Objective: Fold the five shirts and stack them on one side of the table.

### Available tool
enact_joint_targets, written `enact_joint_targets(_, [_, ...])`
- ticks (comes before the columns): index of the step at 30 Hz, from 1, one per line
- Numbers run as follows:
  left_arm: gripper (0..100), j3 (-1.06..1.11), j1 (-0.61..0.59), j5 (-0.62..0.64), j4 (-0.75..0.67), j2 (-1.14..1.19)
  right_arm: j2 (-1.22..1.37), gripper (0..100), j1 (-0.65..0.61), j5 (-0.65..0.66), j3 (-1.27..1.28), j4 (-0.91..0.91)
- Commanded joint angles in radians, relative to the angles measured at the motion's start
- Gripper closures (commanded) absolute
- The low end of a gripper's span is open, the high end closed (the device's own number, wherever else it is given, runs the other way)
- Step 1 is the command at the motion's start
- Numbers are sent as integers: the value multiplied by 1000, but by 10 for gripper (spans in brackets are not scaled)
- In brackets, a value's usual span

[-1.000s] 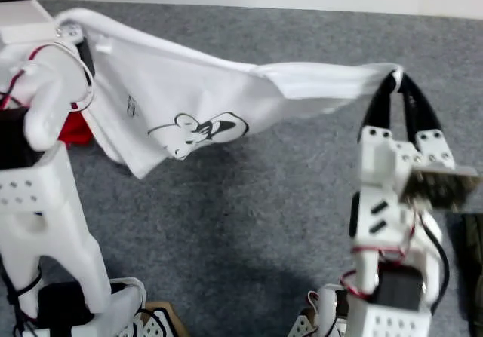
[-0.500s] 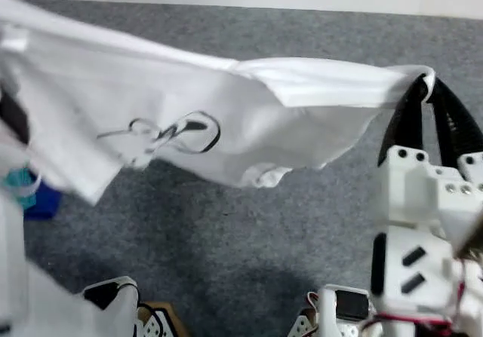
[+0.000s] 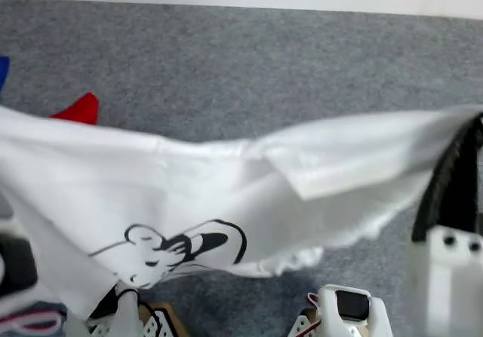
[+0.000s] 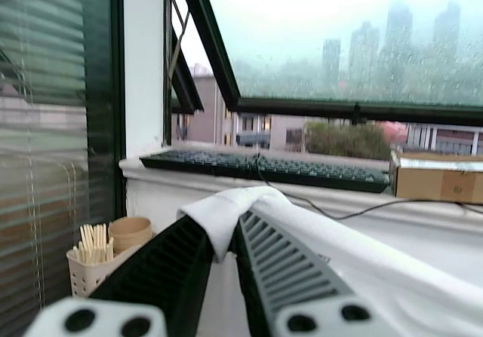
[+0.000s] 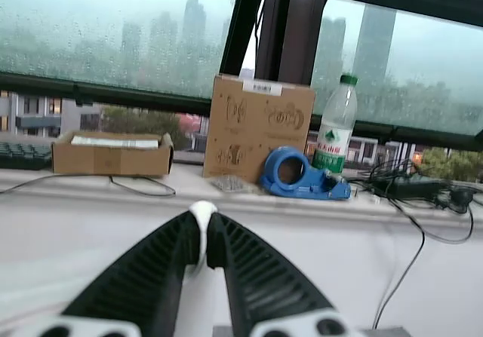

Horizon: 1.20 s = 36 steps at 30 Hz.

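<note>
The left pincer (image 4: 226, 239) is clenched on a bunched corner of the white shirt (image 3: 226, 194). A good fold of cloth pokes out past its tips and the rest drapes over one finger. The right pincer (image 5: 202, 224) is clenched on the shirt's opposite end, but only a small nub of fabric shows between its tips. That thin hold looks like the weakest point. If the arms pull further apart, or one swings faster than the other, the nub could slide out. The shirt would then hang from the left pincer alone and drop in a heap.

The shirt is held up off the table (image 3: 264, 65), stretched between the two pincers with its printed front facing up. It sags in the middle, and a flap near its right end is doubled over the body. If it is laid down like this, the flap would likely be trapped underneath and the fold would start crooked. More tension would flatten it, but that works against the weak right grip.

The shirt's lower hem hangs just above the arm bases (image 3: 343, 314). Lowering it without first carrying it outward could snag the hem on them.

Beyond the shirt's far edge lie a red cloth (image 3: 79, 109) and, further off, a blue cloth (image 3: 2, 69), probably other shirts waiting. The left end of the white shirt sits close over the red one. A careless spread could land on it or drag it along.
</note>
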Motion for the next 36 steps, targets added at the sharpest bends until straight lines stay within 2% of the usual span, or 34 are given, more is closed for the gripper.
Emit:
enact_joint_targets(1, [994, 8, -13, -2, -9, -21, 73, 991, 13, 8, -140, 41])
enact_joint_targets(5, [994, 85, -12, 17, -35, -16, 111, 991, 15, 6, -130, 64])
enact_joint_targets(8, [994, 255, -18, 123, -169, -16, 170, 991, 15, 5, -62, 65])
enact_joint_targets(12, [994, 581, -18, 216, -454, -16, 266, 991, 18, 2, 39, -8])
enact_joint_targets(17, [994, 1015, -13, 244, -922, -5, 424, 991, 12, 2, 200, -255])
enact_joint_targets(21, [994, 1227, -13, 239, -1212, 93, 558, 991, -42, 2, 344, -472])
enact_joint_targets(24, [994, 1259, -18, 239, -1335, 237, 651, 991, -70, 0, 461, -664])
enact_joint_targets(29, [994, 1162, -19, 238, -1450, 550, 814, 991, -125, 8, 631, -969])
enact_joint_targets(34, [988, 983, -19, 238, -1461, 842, 977, 977, -140, 9, 667, -1118])
enact_joint_targets(36, [930, 914, -19, 215, -1459, 935, 1026, 897, -145, 8, 667, -1127])
